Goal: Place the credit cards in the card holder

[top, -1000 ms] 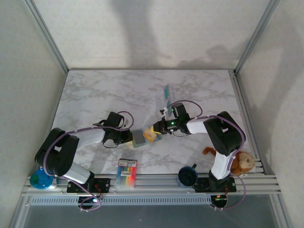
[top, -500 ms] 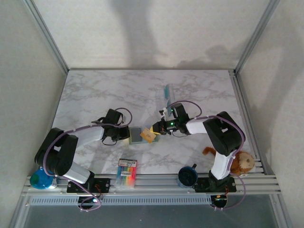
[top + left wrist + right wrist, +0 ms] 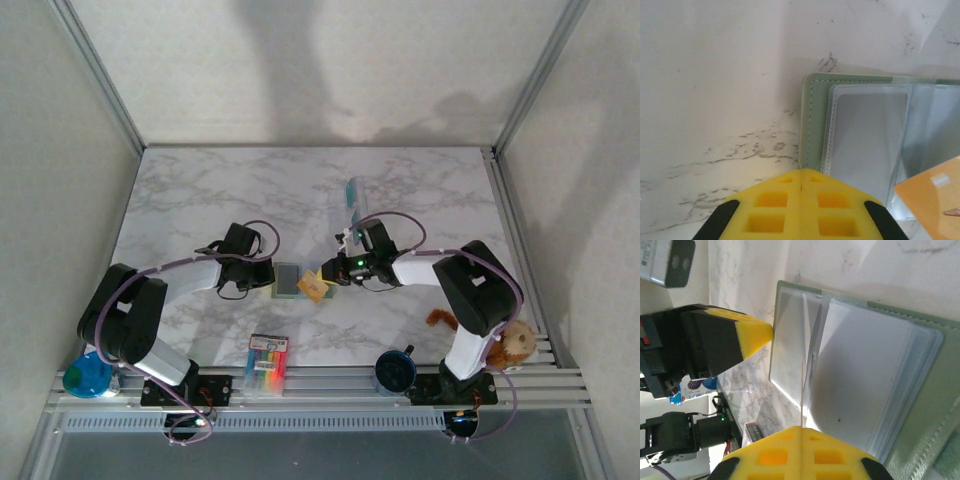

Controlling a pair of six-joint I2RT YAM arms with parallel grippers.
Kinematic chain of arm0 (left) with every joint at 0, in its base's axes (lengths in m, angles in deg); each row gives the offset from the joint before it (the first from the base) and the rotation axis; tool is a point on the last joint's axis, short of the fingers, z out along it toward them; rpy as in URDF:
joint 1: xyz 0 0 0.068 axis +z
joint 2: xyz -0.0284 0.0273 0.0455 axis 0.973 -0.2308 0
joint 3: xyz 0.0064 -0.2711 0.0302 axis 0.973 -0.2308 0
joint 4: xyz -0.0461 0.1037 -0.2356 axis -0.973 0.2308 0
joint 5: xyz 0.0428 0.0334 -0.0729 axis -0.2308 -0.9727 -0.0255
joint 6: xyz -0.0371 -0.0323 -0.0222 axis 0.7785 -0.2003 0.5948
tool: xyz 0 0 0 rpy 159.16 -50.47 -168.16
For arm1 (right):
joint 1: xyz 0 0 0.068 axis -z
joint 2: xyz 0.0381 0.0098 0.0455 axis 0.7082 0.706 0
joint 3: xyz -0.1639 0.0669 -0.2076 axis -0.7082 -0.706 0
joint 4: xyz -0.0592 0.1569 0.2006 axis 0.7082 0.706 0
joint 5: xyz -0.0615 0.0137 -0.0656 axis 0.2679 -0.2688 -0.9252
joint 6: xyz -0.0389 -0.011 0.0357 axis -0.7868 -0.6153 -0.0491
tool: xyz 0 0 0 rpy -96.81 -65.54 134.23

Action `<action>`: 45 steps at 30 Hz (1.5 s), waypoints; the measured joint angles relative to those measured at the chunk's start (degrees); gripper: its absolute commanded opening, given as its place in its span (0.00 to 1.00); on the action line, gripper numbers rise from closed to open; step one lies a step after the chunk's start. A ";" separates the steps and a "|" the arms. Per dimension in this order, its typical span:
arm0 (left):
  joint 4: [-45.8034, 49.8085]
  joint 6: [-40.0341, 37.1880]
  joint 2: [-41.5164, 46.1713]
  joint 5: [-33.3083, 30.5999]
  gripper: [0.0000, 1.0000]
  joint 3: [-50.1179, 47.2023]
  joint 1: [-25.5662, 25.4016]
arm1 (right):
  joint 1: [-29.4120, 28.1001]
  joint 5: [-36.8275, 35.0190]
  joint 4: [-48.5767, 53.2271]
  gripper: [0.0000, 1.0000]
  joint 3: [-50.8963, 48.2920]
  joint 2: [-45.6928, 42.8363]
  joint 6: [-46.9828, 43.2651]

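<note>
Left gripper (image 3: 269, 283) from up top: pinched shut, empty, tips against the open card holder's left edge. Right gripper (image 3: 329, 277) is clamped on the tan-gold card (image 3: 316, 289) over it. Left wrist: fingertips (image 3: 782, 197) touch the holder's edge. Right wrist: card sits edge-on above the clear pockets.

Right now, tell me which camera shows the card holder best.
Right wrist: the card holder lies open and close, its clear pockets plain. Left wrist catches its green stitched edge and one pocket, cut off at the right. Top external shows it small, from above.
</note>
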 measured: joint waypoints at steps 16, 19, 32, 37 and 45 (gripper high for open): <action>0.17 -0.22 -0.26 -0.24 0.05 -0.28 0.00 | 0.00 -1.49 -4.31 0.00 -0.70 2.84 1.18; 0.17 -0.42 -0.28 -0.24 0.05 -0.31 0.00 | 0.00 -1.44 -5.27 0.00 -0.74 3.23 1.77; 0.15 -0.68 -0.33 -0.20 0.05 -0.63 0.00 | -1.40 -5.18 -7.08 0.00 -1.49 3.23 3.91; -0.13 -0.66 -0.33 0.00 0.05 -0.96 0.00 | -2.75 -10.05 -10.71 0.00 -3.58 3.04 6.08; -1.42 -0.66 -0.04 0.35 0.05 -1.88 0.04 | -6.21 -19.50 -13.53 0.00 -4.57 2.38 9.22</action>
